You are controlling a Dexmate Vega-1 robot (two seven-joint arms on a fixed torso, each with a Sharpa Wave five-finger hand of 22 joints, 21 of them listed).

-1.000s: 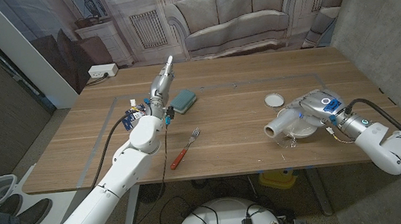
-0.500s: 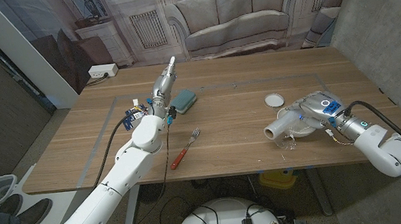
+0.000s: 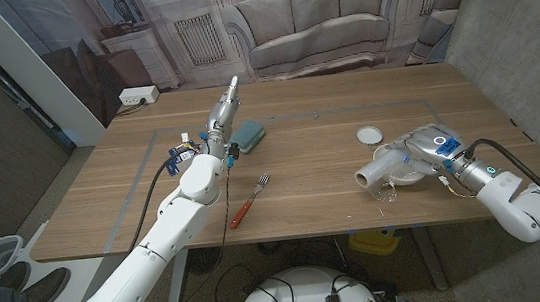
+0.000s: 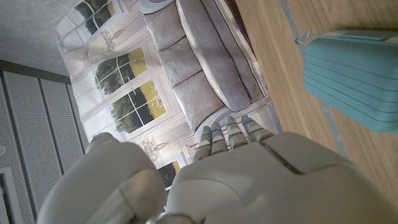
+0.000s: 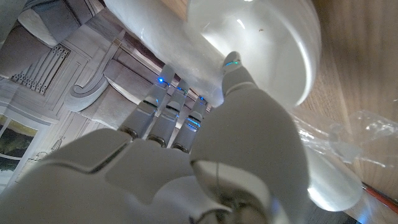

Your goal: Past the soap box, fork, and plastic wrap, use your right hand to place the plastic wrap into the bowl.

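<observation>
Right hand moved slightly down | right robot hand [image 3: 418, 145] apparently grips cylindrical plastic wrap [image 3: 375, 170] over white bowl [image 3: 409, 179]

Head view: the right hand [image 3: 413, 150] covers most of the bowl [image 3: 405, 176], leaving only part of its rim exposed. The plastic wrap [image 3: 375, 169] is partly masked by the fingers; the grip contact itself cannot be made out. A loose clear sheet [image 3: 389, 195] at the desk [image 3: 312, 167] edge is too faint to outline.

Right wrist view: the bowl [image 5: 261, 43] is cut off by the picture's edge and partly hidden behind the hand [image 5: 186, 162]; the clear film [image 5: 348, 134] is blurred.

Left wrist view: the soap box [image 4: 357, 78] is cropped by the frame edge. The left hand [image 4: 236, 180] shows its back; the palm side is hidden.

The fork [image 3: 248, 201] tines are too small to resolve.
</observation>
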